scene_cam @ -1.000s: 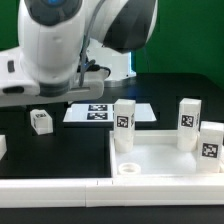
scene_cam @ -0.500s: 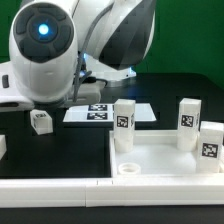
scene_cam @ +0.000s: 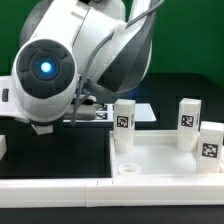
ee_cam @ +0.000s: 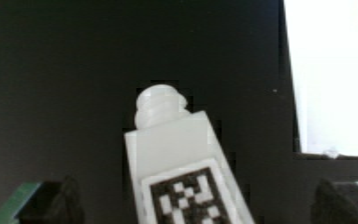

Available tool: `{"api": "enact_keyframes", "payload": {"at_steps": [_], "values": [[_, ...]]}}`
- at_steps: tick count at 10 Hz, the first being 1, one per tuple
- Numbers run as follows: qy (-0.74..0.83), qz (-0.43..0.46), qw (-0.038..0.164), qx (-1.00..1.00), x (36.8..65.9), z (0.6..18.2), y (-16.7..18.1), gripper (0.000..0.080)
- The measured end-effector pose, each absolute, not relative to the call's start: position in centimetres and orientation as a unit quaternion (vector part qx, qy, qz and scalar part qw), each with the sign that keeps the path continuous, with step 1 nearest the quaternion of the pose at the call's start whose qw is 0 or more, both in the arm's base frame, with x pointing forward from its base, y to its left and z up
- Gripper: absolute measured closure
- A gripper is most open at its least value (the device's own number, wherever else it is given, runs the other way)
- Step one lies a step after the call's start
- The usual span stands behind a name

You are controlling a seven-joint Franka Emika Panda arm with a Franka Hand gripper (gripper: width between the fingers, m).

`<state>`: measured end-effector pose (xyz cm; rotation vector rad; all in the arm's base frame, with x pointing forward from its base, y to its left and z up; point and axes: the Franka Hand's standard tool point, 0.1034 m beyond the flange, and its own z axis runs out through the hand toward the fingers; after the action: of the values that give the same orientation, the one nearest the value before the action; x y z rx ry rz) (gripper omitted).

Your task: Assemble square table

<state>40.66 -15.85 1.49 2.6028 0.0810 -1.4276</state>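
Three legs seated: three white tagged legs stand upright in corner sockets of the square table top [scene_cam: 165, 160]; one [scene_cam: 124, 126] at the corner nearest the marker board, one [scene_cam: 189, 124] at the corner to the exterior view's right of it, one [scene_cam: 211, 142] nearer the camera on that same right side.
Open socket: the round corner socket [scene_cam: 128, 168] on the slab's near side, below the first leg in the exterior view, looks empty.
Fourth leg: in the wrist view a loose leg [ee_cam: 176, 165] lies flat on the black bench [ee_cam: 87, 60], its rounded peg end pointing away from the camera and its tag face up. In the exterior view the arm hides most of it.
Slab position: the slab lies on the bench nearer the exterior camera than the marker board [scene_cam: 110, 113] and partly to its right, raised rim up.
Gripper: the gripper [ee_cam: 202, 200] hangs over the lying leg, fingers apart, one dark fingertip [ee_cam: 43, 200] on each side of the leg's body; nothing is clamped, and contact cannot be told.
Step in hand: likely the pickup of the last leg.
Next move calls for: lowering squarely over the leg, closing on its flat sides, then lifting, turning it peg down and carrying it to the empty socket.
Risk: a skewed grip could tilt the leg on insertion.
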Motion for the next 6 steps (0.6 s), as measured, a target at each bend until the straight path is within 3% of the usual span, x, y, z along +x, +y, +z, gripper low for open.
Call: {"api": "enact_keyframes", "payload": {"at_steps": [2,4,5,6], "values": [[0.026,-0.476,0.087,0.875,40.60,1.28,-15.86,0.0150],[0.024,-0.476,0.086,0.875,40.54,1.27,-16.00,0.0412],[0.024,-0.477,0.086,0.875,40.51,1.30,-16.05,0.0412],[0.023,-0.476,0.086,0.875,40.53,1.32,-16.10,0.0518]]}}
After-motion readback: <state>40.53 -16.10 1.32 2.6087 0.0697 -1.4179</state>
